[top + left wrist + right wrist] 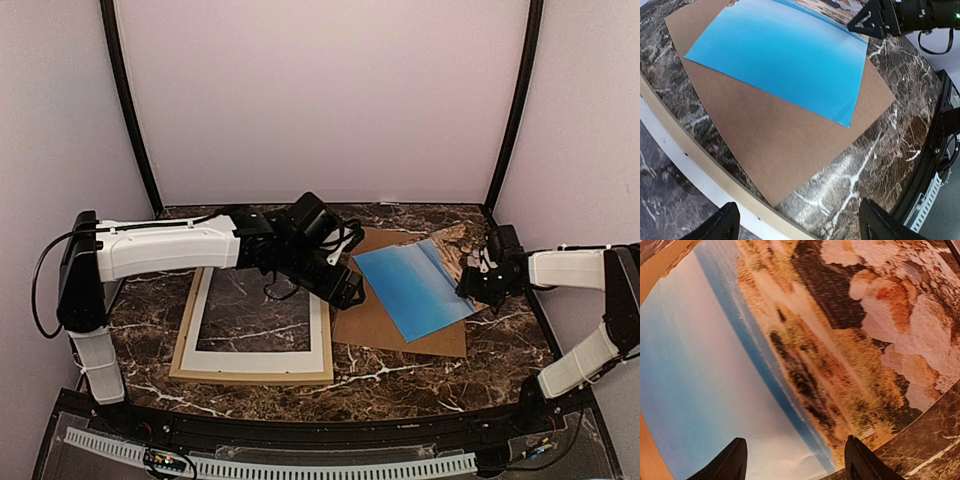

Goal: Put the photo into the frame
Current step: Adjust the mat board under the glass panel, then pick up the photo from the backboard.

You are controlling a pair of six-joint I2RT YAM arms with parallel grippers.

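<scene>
One thing sits inside the frame: a white mat with a window. The dark marble table shows through that window. The photo is not in the frame. It lies on a brown board, just to the right of the frame.

Only the top view shows the whole frame and mat. The left wrist view catches just a thin curved strip of the wood and the white mat in its lower left part. It also shows a lot of the blue sky of the photo, the board under it, and the right gripper at the photo's far edge. The right wrist view shows no frame at all, but it shows the rocks, the sand and the thin blue sea line up close.

The photo's long side runs from left to right across the table, turned a little. Its blue sky end points to the frame and the left gripper. Its rocky end points to the right gripper.

Both grippers have their fingers spread apart and hold nothing. The left one hangs over the gap between frame and board. The right one is over the photo's rocky end, with its two fingers apart above the paper
</scene>
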